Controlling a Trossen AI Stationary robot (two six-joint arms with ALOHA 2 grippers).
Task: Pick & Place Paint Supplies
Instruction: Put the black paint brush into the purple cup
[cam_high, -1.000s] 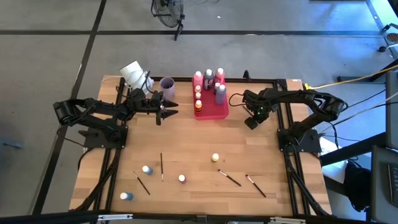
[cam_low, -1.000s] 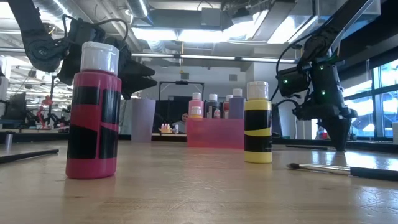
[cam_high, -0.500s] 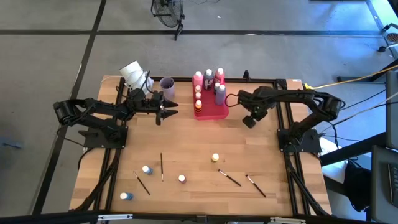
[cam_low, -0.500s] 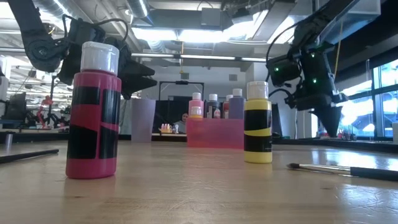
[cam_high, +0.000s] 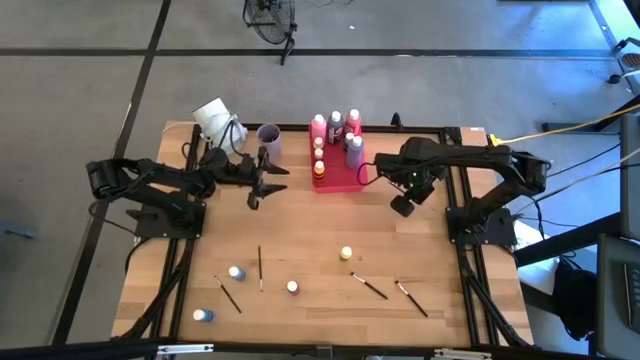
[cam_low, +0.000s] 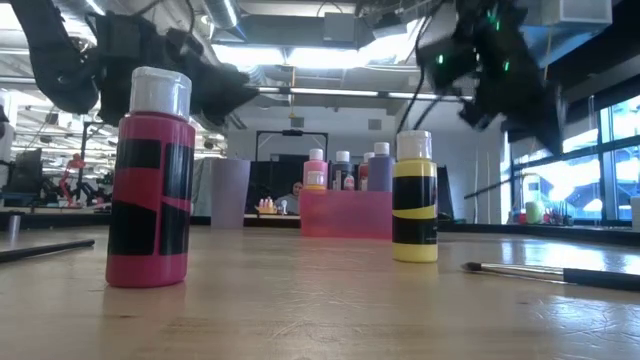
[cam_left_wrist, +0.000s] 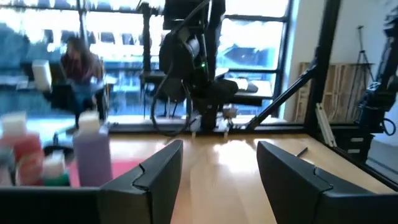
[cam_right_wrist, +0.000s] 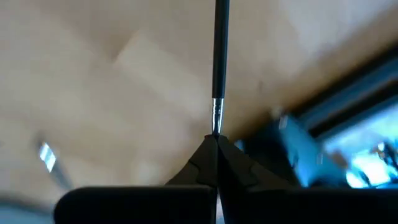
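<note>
In the high view my right gripper (cam_high: 403, 207) hangs above the table, right of the pink-red tray (cam_high: 340, 181), shut on a thin dark paintbrush (cam_right_wrist: 219, 56). My left gripper (cam_high: 264, 187) is left of the tray, pointing level toward it, open, with nothing between its fingers (cam_left_wrist: 219, 149). Several light-capped paint bottles stand in the tray. A yellow bottle (cam_high: 346, 254), a red one (cam_high: 292, 287) and two blue ones (cam_high: 236, 272) stand on the near half of the table. Several brushes (cam_high: 260, 268) lie flat there. My right gripper pinches the paintbrush between its two fingertips at the end just past the silver ferrule (cam_right_wrist: 216, 121). The fingers point steeply down and the brush sticks out sideways from their tips. The dark handle (cam_right_wrist: 219, 37) runs away from the tips and out of the wrist view.
A lilac cup (cam_high: 268, 137) stands at the far edge, left of the tray. A white object (cam_high: 212, 115) sits at the far left corner. Bare wood lies between the two grippers and the scattered bottles and brushes near the front.
My right gripper has risen well above the table beside the tray, staying shut, and has come slightly toward the near edge. My left gripper has rolled about its own axis and tipped up a little, still open.
</note>
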